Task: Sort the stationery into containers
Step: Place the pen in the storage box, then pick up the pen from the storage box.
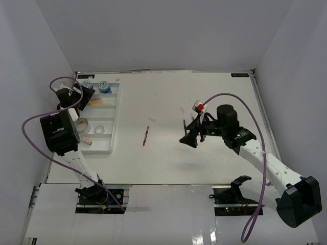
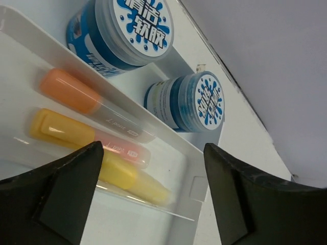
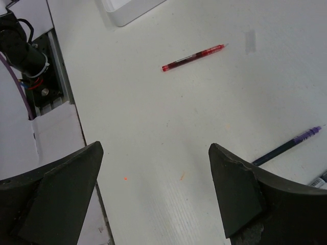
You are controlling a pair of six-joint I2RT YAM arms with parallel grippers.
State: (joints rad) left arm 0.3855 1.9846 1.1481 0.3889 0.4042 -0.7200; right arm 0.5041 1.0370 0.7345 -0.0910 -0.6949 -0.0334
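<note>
The white tray of containers [image 1: 114,133] lies at the table's left. Two blue-white tubs [image 1: 86,84] [image 1: 104,87] stand in its far compartment. My left gripper [image 1: 88,95] hovers open over the tray [image 2: 200,179], just short of the tubs [image 2: 122,30] [image 2: 189,102]. Below its jaws lie an orange marker [image 2: 71,92], a pink marker [image 2: 122,150] and yellow markers [image 2: 66,130]. A tan tape roll [image 1: 83,124], a clear roll [image 1: 99,129] and a pink eraser [image 1: 88,140] sit nearer. A red pen [image 1: 145,136] [image 3: 193,57] lies on the table. My right gripper [image 1: 189,139] [image 3: 156,194] hangs open and empty above bare table.
A dark purple pen [image 3: 288,145] lies on the table just beyond my right gripper's fingers, visible in the top view. A small pale scrap [image 1: 152,120] rests near the red pen. White walls enclose the table on three sides.
</note>
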